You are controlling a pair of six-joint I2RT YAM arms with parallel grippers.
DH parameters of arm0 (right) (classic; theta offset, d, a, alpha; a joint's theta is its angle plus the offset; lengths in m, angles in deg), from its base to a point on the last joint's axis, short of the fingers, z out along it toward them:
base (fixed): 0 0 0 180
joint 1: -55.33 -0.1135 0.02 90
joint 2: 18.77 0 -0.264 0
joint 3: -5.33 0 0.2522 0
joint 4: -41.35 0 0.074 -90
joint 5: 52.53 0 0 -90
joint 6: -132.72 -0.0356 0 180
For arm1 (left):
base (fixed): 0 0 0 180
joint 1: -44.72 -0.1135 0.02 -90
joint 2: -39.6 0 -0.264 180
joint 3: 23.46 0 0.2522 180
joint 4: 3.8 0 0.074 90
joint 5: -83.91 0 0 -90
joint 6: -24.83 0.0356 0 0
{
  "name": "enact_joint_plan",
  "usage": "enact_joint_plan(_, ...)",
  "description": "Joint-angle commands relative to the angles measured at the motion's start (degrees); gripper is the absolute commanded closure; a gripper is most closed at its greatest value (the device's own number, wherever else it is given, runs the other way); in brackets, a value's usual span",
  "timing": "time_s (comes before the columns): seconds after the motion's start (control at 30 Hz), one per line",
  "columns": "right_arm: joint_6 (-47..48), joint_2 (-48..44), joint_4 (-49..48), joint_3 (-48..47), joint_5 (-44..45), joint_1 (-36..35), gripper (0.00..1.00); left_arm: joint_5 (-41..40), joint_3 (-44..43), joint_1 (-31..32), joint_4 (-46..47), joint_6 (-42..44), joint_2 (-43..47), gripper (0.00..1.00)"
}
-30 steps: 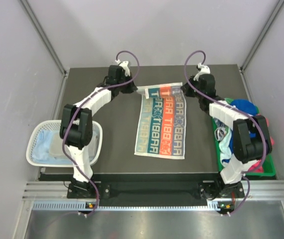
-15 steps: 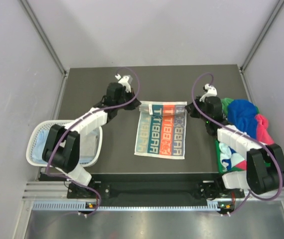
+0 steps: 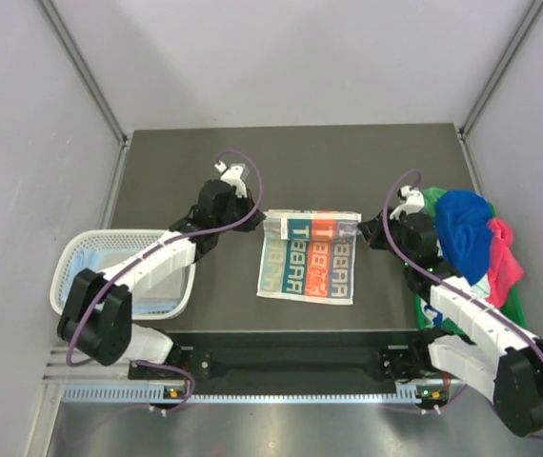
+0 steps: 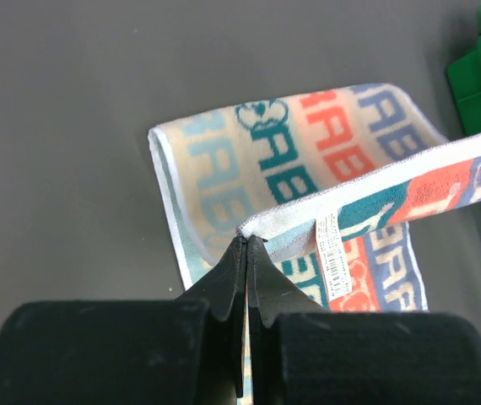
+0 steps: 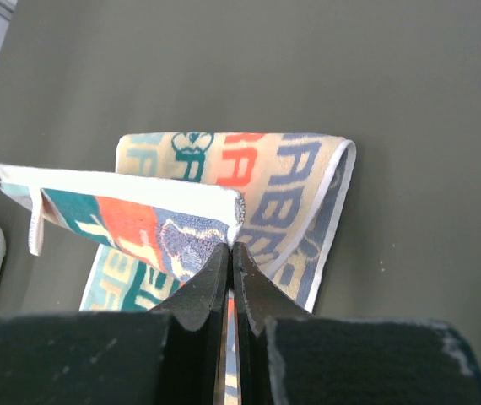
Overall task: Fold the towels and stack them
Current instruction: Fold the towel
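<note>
The printed towel (image 3: pixel 308 268) lies on the desk (image 3: pixel 214 162) to the right of the white basket (image 3: pixel 67 286), with its far edge raised off the surface. The left jaws are shut on the corner of that edge nearer the basket, just beside the sewn label (image 4: pixel 329 253). The right jaws are shut on the corner farther from the basket. The held edge (image 5: pixel 114 190) runs taut and crosswise between them, and the near part of the towel lies flat beneath, on the arm-base side of both jaws.

The fold likely turns on one relation. The free near hem (image 3: pixel 305 298) lies parallel to the held edge and about equally far from each arm, so both should carry toward it together. The unfolded towels (image 3: pixel 467 233) sit farther from the basket, beyond the right jaws.
</note>
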Motion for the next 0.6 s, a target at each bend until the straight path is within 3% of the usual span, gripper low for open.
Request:
enact_joint_plan(0.0,-0.49,-4.08,1.79,1.73,0.03,-1.1,1.0,-0.34,0.6,0.57,-0.31,-0.31,4.04,1.0)
enact_joint_plan(0.17,-1.89,-8.39,2.77,4.9,-0.84,-1.54,1.0,-1.92,1.92,2.24,-1.54,0.21,5.71,1.0)
enact_joint_plan(0.57,-4.71,-8.48,0.22,12.1,-0.5,-5.67,1.0,-0.87,8.6,3.83,-1.1,-1.98,7.3,1.0)
